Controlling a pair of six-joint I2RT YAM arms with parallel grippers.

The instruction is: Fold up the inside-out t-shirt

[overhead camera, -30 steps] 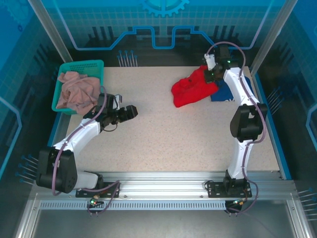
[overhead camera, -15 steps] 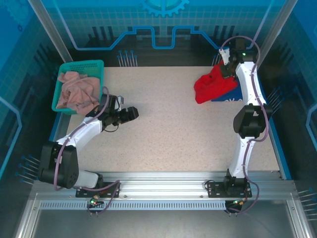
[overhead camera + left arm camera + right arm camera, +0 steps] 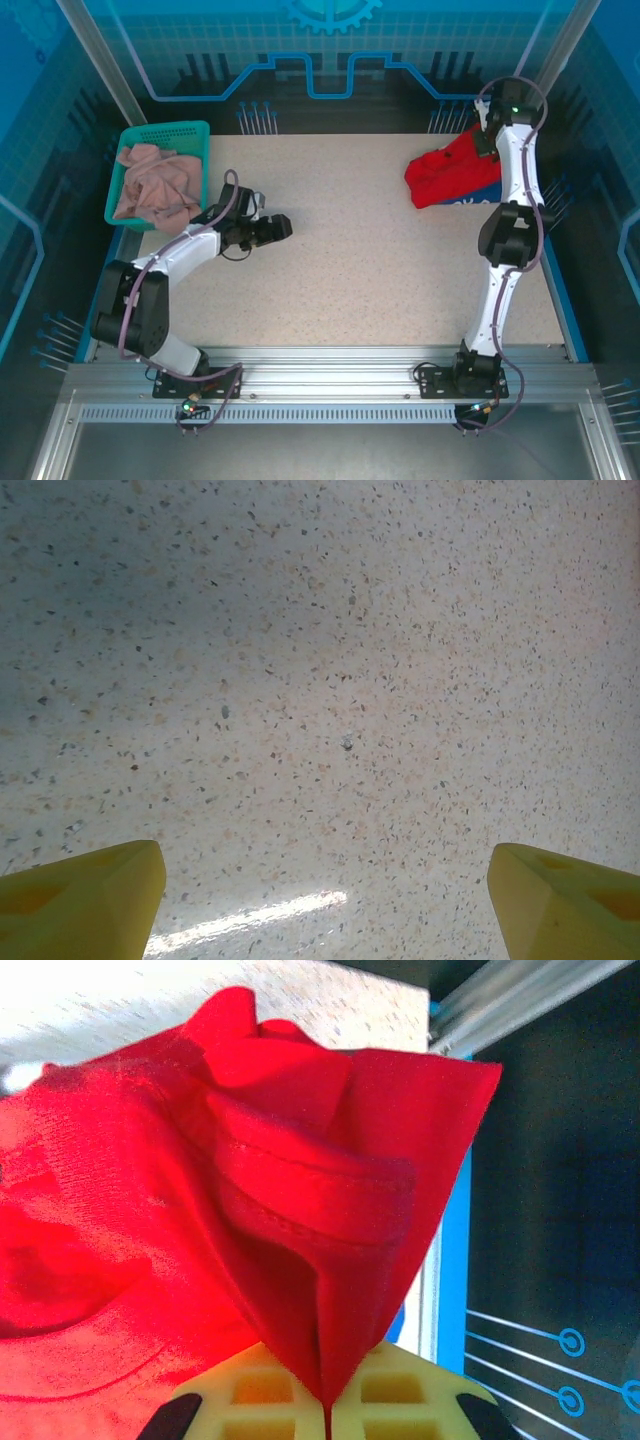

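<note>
The right gripper [image 3: 327,1406] was pinched shut on a bunched fold of the inside-out t-shirt [image 3: 447,178] at the far right edge of the table [image 3: 340,280], and the left gripper [image 3: 279,228] hung with jaws apart over bare surface, so I reckoned laying the cloth on the blue garment should come next.

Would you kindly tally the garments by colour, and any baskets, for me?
Red t-shirt: 1
Blue garment: 1
Pink garment: 1
Basket: 1
Total: 4
</note>
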